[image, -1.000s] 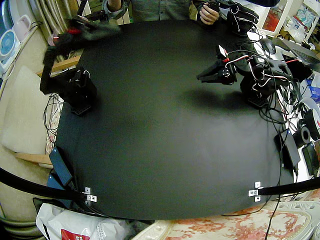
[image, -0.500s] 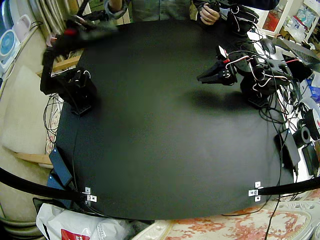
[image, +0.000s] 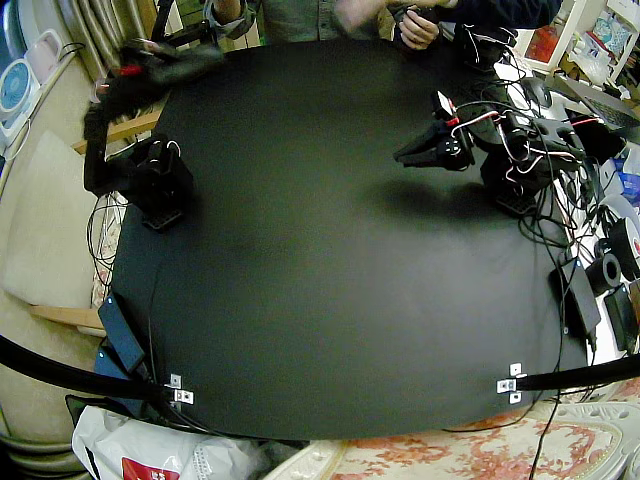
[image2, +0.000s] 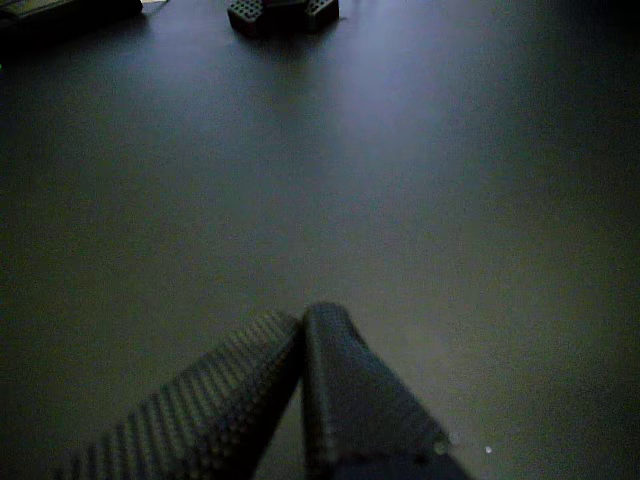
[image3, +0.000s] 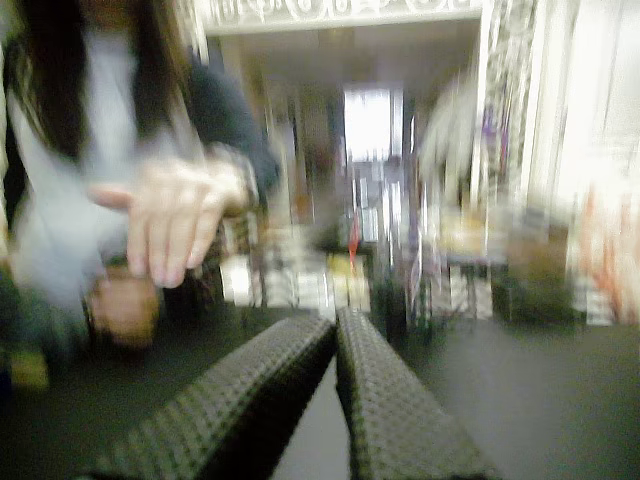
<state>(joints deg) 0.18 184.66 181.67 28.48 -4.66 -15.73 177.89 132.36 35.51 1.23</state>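
Note:
The black table mat (image: 320, 280) carries nothing between the two arms. My left gripper (image: 403, 156) hangs low over the mat and points toward its middle; in a wrist view its fingers (image2: 345, 380) are pressed together, and the left gripper (image2: 304, 318) holds nothing. My right gripper (image: 205, 55) is raised high near the far edge of the table and is blurred. In a wrist view the right gripper (image3: 335, 325) is shut and empty, facing a person's spread hand (image3: 175, 215) behind the table.
The right arm's base (image: 160, 185) stands at the mat's edge, also seen as a dark block (image2: 280, 12). Cables and electronics (image: 590, 250) crowd the side by the left arm. A person (image: 310, 15) stands at the far edge.
My right arm has swung slightly, its raised gripper shifting outward from the table. A person's hand has moved in above the far edge. The left arm has not moved.

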